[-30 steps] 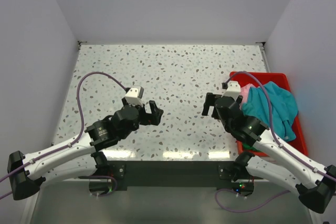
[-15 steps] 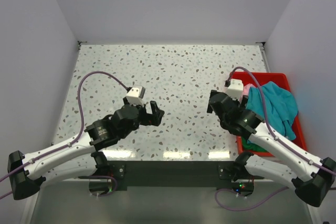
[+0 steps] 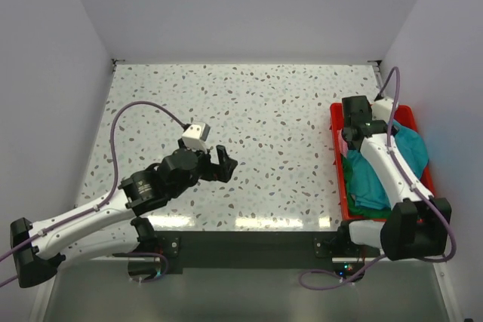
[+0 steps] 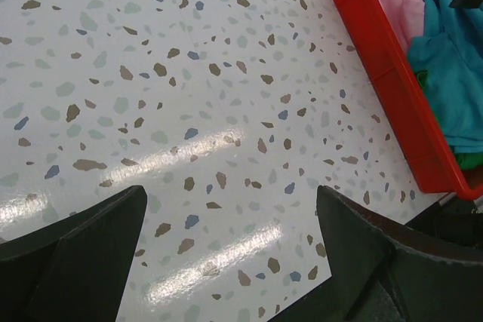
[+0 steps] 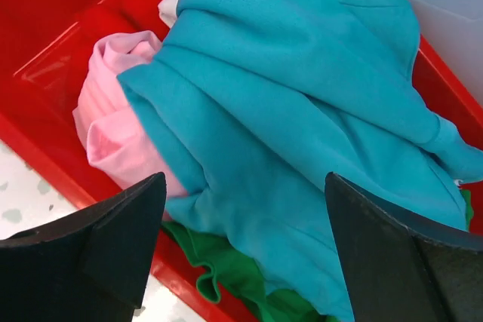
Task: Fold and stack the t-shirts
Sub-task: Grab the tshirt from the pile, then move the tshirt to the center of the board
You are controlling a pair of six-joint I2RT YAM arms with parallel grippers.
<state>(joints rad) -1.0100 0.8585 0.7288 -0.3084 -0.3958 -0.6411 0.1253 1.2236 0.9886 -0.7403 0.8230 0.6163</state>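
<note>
The t-shirts lie crumpled in a red bin [image 3: 336,111] at the right. In the right wrist view a teal shirt [image 5: 302,111] lies on top, a pink one [image 5: 113,118] to its left, a green one [image 5: 226,277] beneath, and a bit of white cloth [image 5: 170,5] at the far side. My right gripper [image 5: 245,239] hovers open and empty just above the teal shirt; from the top it is over the bin's far left part [image 3: 350,141]. My left gripper [image 3: 223,165] is open and empty over bare table [image 4: 230,246].
The speckled table [image 3: 249,111] is walled on three sides. The bin [image 4: 377,58] stands against the right wall, its left rim near my right gripper. The left wrist view shows the pink shirt [image 4: 404,13] and the teal shirt [image 4: 460,58] inside.
My right arm has swung from the table beside the bin to over the bin's far left part, above the shirts. The left arm has barely moved.
</note>
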